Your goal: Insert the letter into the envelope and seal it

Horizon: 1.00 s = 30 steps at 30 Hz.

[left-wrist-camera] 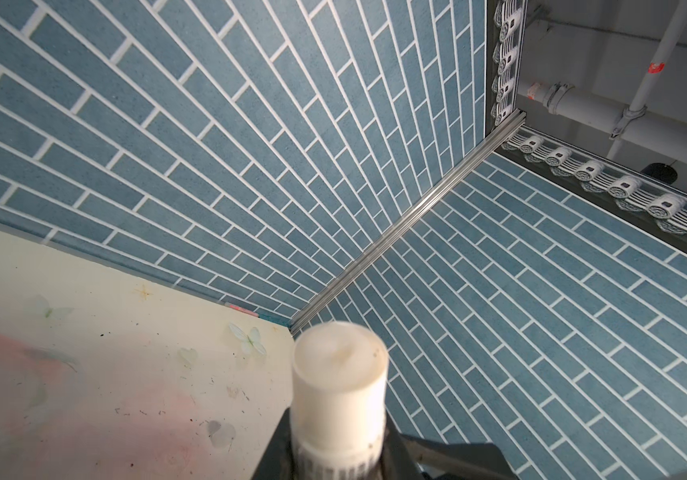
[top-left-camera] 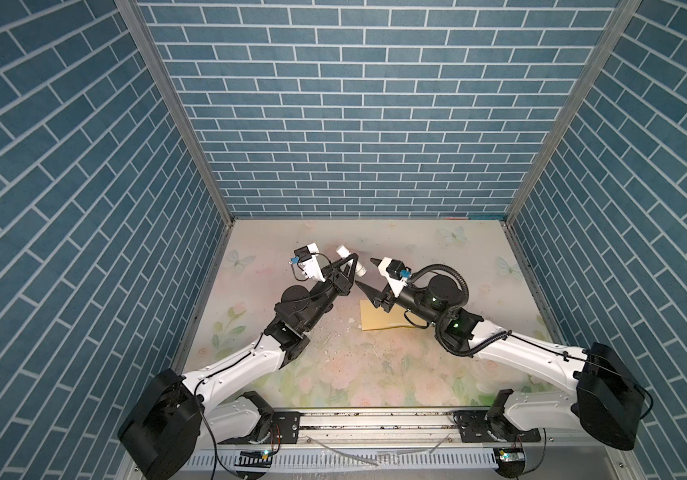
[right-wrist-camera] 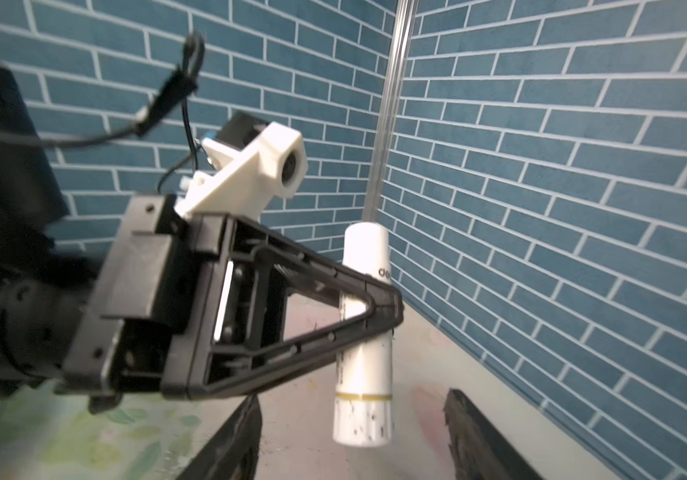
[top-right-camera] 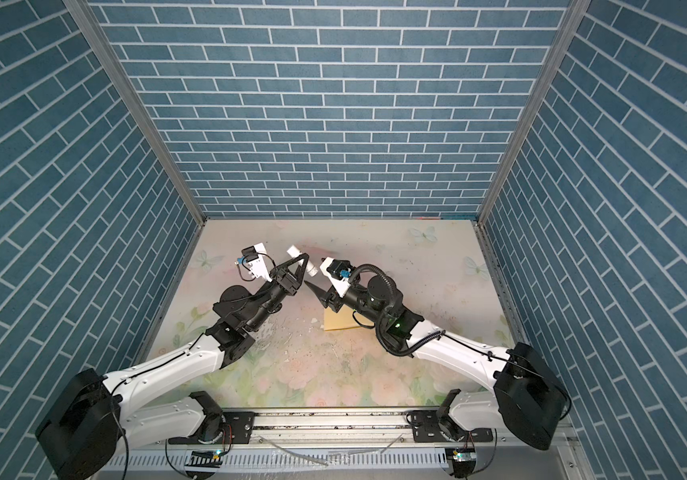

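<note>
Blue brick-patterned walls (top-left-camera: 354, 124) on three sides of a pale floral surface (top-left-camera: 375, 374). Raised above it near eleven o'clock of centre, the left gripper (top-left-camera: 352, 262), jaws pinching the middle of a white cylindrical plastic tube (right-wrist-camera: 364, 353) with a thin gold band. Just beside the tube at four o'clock, the right gripper (top-left-camera: 368, 273), jaws spread and empty. Flat on the surface at six o'clock of that gripper, partly under its wrist, a plain mustard-yellow paper envelope (top-left-camera: 379, 319).
</note>
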Available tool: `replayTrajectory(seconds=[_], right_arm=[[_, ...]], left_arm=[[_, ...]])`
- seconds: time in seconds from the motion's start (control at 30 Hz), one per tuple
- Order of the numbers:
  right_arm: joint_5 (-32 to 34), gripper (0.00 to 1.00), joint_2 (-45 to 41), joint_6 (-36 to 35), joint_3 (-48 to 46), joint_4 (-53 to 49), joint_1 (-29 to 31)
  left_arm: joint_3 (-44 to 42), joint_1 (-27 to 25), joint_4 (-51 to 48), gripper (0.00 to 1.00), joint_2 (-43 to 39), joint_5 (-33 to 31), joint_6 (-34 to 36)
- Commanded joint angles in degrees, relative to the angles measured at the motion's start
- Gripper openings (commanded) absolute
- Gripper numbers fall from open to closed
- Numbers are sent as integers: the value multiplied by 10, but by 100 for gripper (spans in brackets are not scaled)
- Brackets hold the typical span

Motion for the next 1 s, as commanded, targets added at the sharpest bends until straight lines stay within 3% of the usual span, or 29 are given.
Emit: replayTrajectory(seconds=[0.0, 0.2, 0.37, 0.6, 0.8, 0.97], right_arm=[[105, 65, 15, -120, -15, 92, 22], [151, 59, 60, -178, -24, 173, 56], [162, 54, 80, -184, -17, 184, 65], [187, 37, 89, -185, -12, 191, 68], [194, 35, 93, -185, -9, 182, 68], [192, 17, 92, -179, -4, 167, 68]], left_arm=[[7, -2, 3, 0, -10, -6, -2], [6, -2, 9, 0, -9, -8, -8], [3, -2, 12, 0, -10, -7, -10], [2, -2, 12, 0, -13, -7, -11], [2, -2, 15, 0, -11, -6, -12], [1, -2, 16, 0, -12, -3, -13]])
